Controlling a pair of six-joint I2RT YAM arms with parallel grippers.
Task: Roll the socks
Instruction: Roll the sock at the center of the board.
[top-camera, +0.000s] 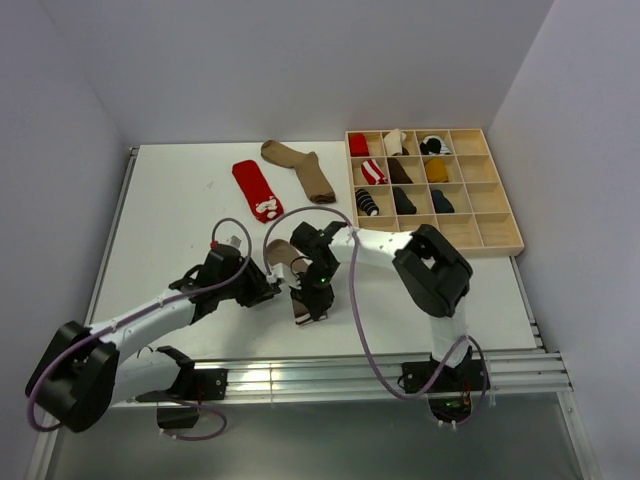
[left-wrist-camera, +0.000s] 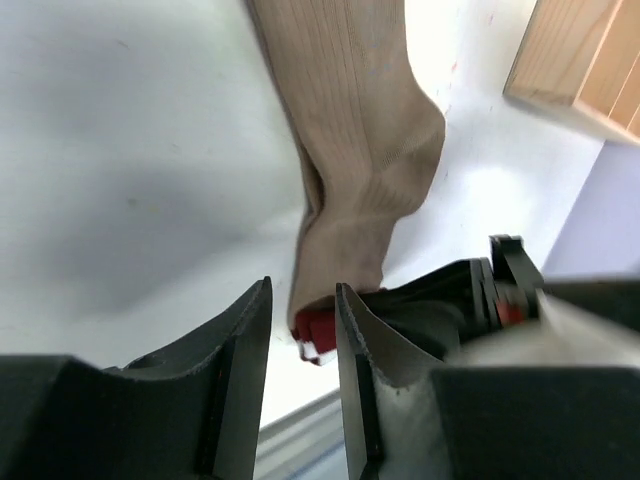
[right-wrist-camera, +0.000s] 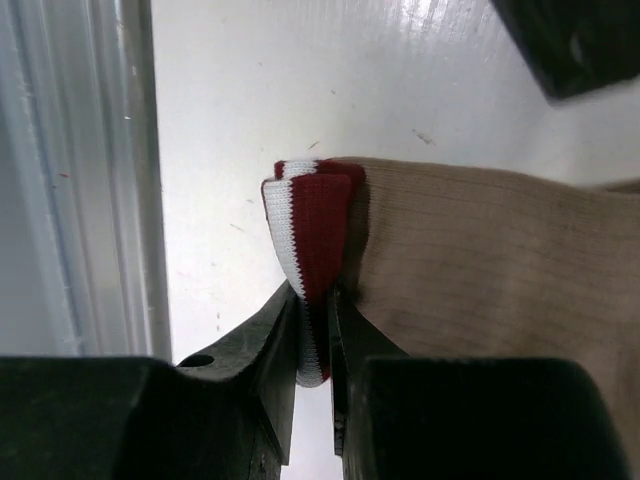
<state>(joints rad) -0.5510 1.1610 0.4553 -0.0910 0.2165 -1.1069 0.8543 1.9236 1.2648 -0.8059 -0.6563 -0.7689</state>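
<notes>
Nearest the arms' bases, by the metal rail (right-wrist-camera: 100, 200) at the bench (top-camera: 180, 200) edge, the right jaws are clamped narrow on the folded maroon-and-white cuff (right-wrist-camera: 310, 220) of the tan sock (right-wrist-camera: 480, 260), which lies stretched away across the bench between the two arms. The bite looks thin, taking only the edge of the cuff, so a pull or twist to start the roll could slide the fabric out and let the fold spring flat. The left jaws stand apart with nothing between them, just short of the same cuff end; if they close or sweep from here they may snag the ribbed leg or bump the right jaws, which sit very close. With only one end held, the free foot could drag and skew the roll. Farther back, the red sock (top-camera: 258, 190) and brown sock (top-camera: 300, 168) lie well apart from this work, and the wooden tray (top-camera: 505, 235) of rolled socks stands to the right.
</notes>
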